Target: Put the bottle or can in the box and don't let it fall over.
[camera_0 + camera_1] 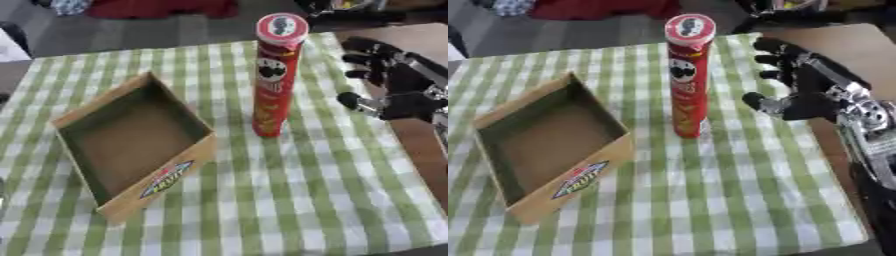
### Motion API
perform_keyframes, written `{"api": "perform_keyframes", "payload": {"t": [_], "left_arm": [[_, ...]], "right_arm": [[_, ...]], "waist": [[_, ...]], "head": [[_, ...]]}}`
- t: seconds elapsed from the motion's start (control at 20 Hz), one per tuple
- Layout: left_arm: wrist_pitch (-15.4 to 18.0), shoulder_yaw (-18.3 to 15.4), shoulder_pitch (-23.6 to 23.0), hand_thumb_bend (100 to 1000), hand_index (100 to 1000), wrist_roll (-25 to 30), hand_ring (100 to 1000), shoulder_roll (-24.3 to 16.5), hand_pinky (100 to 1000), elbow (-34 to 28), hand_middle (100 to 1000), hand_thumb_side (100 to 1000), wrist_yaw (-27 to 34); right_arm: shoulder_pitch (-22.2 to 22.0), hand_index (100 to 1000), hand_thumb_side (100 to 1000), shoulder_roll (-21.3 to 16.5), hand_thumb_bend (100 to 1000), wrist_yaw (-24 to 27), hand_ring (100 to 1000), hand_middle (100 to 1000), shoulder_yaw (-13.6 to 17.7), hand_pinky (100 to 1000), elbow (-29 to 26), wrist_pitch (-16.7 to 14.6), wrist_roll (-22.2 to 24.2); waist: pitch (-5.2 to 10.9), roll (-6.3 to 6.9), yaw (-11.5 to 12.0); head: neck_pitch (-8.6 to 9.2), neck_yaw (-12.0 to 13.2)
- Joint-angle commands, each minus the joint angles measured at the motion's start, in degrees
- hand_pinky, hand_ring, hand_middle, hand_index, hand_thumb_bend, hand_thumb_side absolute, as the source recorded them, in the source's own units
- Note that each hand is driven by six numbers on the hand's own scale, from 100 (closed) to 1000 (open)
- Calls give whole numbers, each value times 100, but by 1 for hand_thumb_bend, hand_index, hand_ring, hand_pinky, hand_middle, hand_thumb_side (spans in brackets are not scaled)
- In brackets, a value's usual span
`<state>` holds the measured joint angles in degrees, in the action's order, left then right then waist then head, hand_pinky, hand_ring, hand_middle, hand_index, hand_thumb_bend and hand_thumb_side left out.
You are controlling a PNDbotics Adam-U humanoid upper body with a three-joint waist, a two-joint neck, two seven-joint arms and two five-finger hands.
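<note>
While the green-checked desk (289,200) fills most of the frame, the cardboard box (131,145) sits open at centre left. Right of it the red can (273,75) stands upright, long axis vertical. At right, just beside the can, the right robot hand (811,95) hovers with fingers spread, empty.

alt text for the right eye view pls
A tall red chip can stands upright on a green-and-white checked tablecloth, with the right robot hand open just beside it, not touching. An empty cardboard box sits to the can's left.
</note>
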<state>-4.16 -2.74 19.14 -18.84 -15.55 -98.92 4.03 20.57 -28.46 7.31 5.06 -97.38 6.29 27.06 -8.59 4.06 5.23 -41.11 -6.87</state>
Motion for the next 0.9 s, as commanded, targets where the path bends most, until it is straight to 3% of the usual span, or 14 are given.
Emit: {"api": "perform_keyframes", "payload": {"t": [0.05,0.9], "left_arm": [[9,-19,113,100,814,19,1000,-56,695,-125,1000,740,14],[-7,12,195,100,812,49,1000,9,696,-150,1000,738,43]], "right_arm": [[166,1000,129,-80,406,101,1000,1000,13,936,116,5,81],[748,1000,121,69,412,197,1000,1000,-117,937,636,-30,357]], "waist": [[41,-7,22],[-77,53,116]], "head": [[91,-6],[133,-159]]}}
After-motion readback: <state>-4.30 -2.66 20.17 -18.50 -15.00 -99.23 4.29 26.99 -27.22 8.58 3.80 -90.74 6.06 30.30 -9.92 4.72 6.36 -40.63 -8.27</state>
